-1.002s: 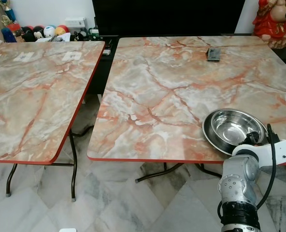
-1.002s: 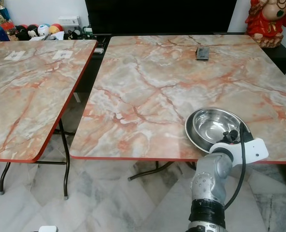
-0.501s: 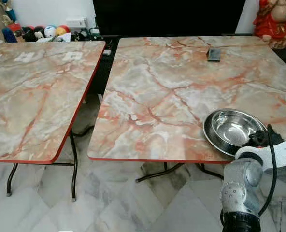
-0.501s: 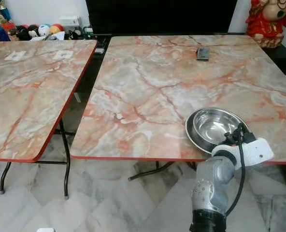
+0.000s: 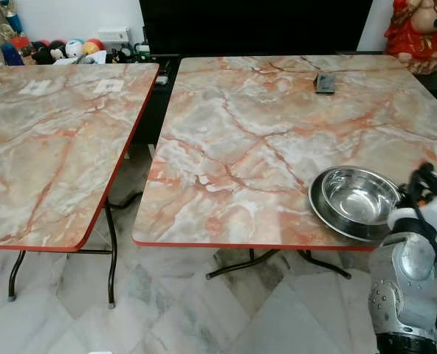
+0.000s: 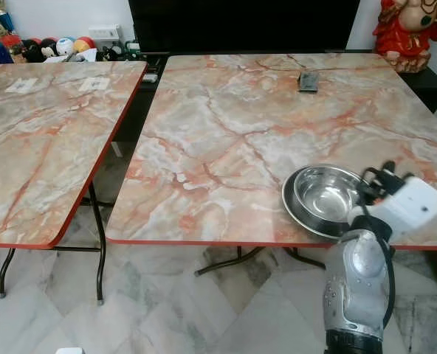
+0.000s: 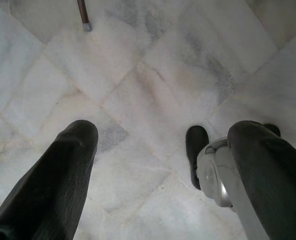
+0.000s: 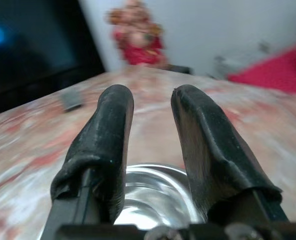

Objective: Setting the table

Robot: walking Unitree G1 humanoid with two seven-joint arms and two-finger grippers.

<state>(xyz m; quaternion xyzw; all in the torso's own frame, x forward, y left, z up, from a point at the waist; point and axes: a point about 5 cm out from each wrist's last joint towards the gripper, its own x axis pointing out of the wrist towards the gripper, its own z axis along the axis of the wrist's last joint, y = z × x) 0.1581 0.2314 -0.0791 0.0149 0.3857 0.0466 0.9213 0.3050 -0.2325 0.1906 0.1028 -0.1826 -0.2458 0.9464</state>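
A shiny steel bowl (image 5: pixel 359 195) sits in a shallow steel plate (image 5: pixel 329 221) near the front right edge of the right marble table (image 5: pixel 263 140). My right gripper (image 5: pixel 424 179) hovers just right of the bowl, well above its rim. In the right wrist view its fingers (image 8: pixel 113 125) stand a little apart with nothing between them, and the bowl (image 8: pixel 153 195) lies below. Its state is open (image 8: pixel 148 95). My left gripper (image 7: pixel 165 132) hangs open over the marble floor.
A small dark remote (image 5: pixel 325 82) lies at the far side of the right table. A red statue (image 5: pixel 418 29) stands at the back right. A second marble table (image 5: pixel 49 140) with paper slips stands to the left, with a narrow gap between the tables. Toys (image 5: pixel 63 50) line the back left.
My right arm has moved up and its gripper has turned. The bowl and plate have stayed where they were.
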